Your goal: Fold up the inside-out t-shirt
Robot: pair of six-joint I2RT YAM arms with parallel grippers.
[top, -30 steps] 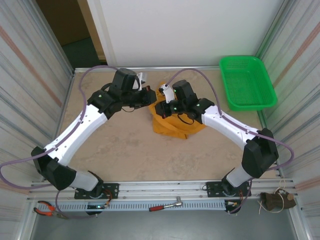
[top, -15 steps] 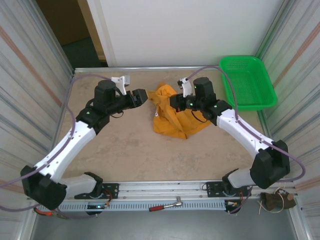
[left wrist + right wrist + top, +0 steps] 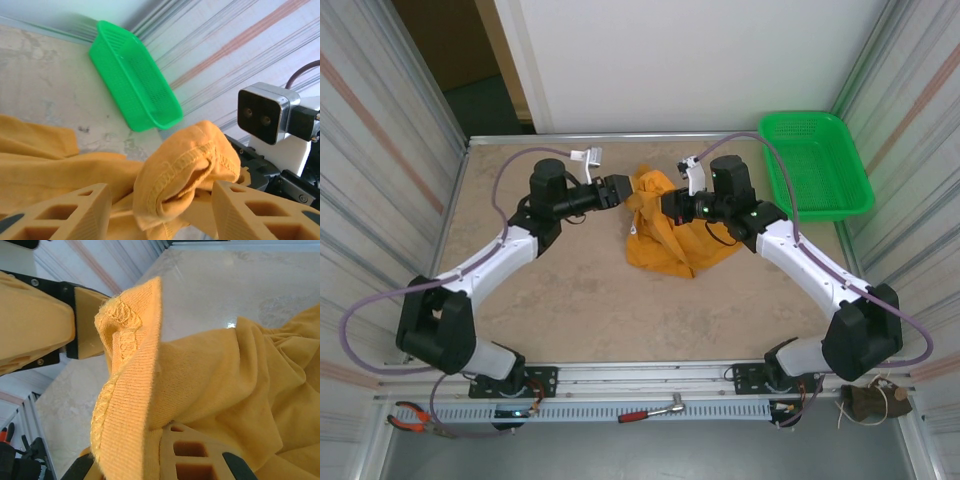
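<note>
From above the right gripper (image 3: 665, 206) has its tips buried in the t-shirt (image 3: 665, 255), each wrist cam cuts its own 2 fingers (image 3: 75, 210) off at the bottom edge, and the tiny red-handled tool (image 3: 415, 418) by the left base is probably pliers.

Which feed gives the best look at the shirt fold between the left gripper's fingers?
Left wrist: the stitched t-shirt fold sits large inside the open left gripper. Top external shows a tiny bunch; right wrist, its ribbed edge in the right gripper.

table (image 3: 580, 300): beige marble | side walls (image 3: 380, 130): striped panels | rear wall (image 3: 700, 60): white
</note>
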